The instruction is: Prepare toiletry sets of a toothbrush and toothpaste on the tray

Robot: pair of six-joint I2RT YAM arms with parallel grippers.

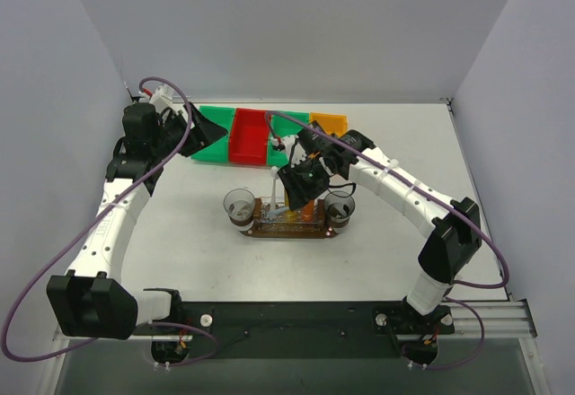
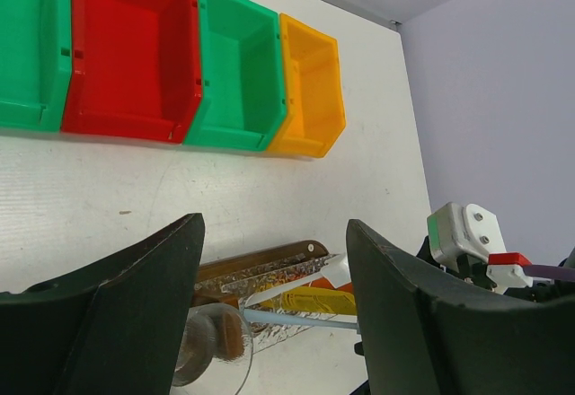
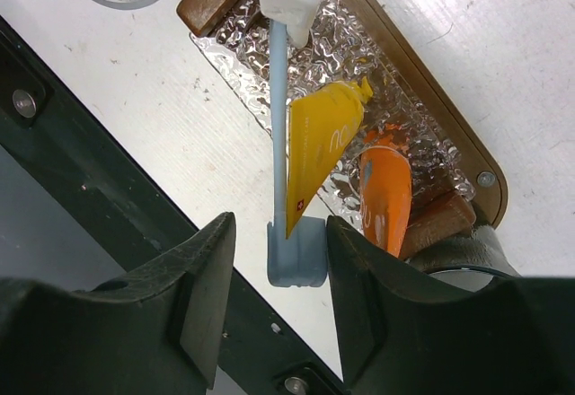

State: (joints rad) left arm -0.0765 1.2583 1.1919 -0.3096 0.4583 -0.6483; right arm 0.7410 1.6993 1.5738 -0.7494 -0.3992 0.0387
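Observation:
The dark-brown tray [image 1: 292,231] lies mid-table, lined with crinkled foil. In it stand the yellow toothpaste [image 3: 319,153] and the orange toothpaste [image 3: 386,197], side by side. My right gripper [image 3: 278,224] hovers over the tray [image 3: 422,81], jaws open. The thick end of a pale toothbrush [image 3: 296,251] sits between them, against one finger, with a gap at the other. Its stick [image 1: 271,193] slants down to the tray. A second white toothbrush [image 2: 296,289] stands upright in the tray. My left gripper [image 2: 274,233] is open and empty, up by the bins [image 1: 208,132].
A clear glass cup stands at each end of the tray [image 1: 238,205] [image 1: 340,205]. A row of bins stands at the back: green [image 1: 213,135], red [image 1: 250,135], green [image 1: 286,127], orange [image 1: 331,122]. The black base rail [image 1: 287,319] runs along the near edge.

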